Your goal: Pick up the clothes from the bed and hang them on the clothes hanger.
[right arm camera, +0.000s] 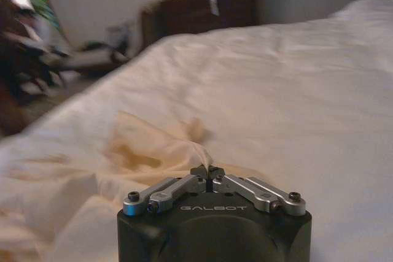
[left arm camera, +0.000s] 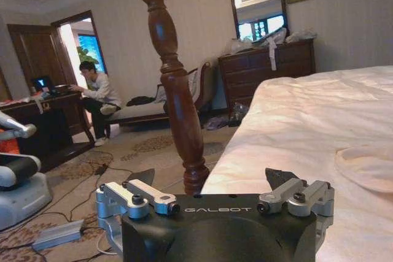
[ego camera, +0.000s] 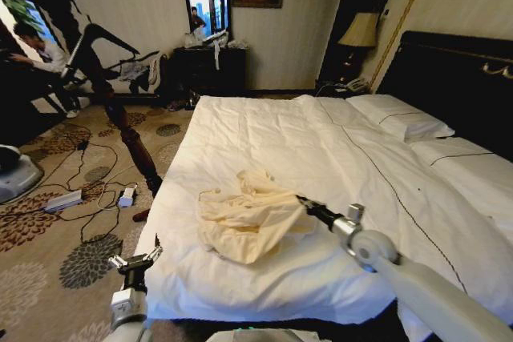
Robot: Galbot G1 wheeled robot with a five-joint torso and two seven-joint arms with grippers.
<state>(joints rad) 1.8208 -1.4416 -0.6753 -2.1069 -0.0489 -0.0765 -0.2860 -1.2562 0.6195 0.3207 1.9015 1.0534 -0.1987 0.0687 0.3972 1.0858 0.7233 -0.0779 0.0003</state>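
White bed [ego camera: 264, 134] ahead, patterned carpet [ego camera: 56, 238] at its side. Left gripper [ego camera: 135, 261] low off the bed's corner, fingers wide, empty. Right gripper [right arm camera: 209, 173] stretched across the duvet, pinched onto the clothes [ego camera: 248, 214], crumpled just at its tips.

Cloth, wood and metal before us

We see the clothes [ego camera: 248, 218] as thin, crumpled cloth; the bed [ego camera: 337, 150] duvet matt; the coat stand [left arm camera: 178, 90] glossy turned wood; the right gripper [right arm camera: 209, 172] brushed metal.
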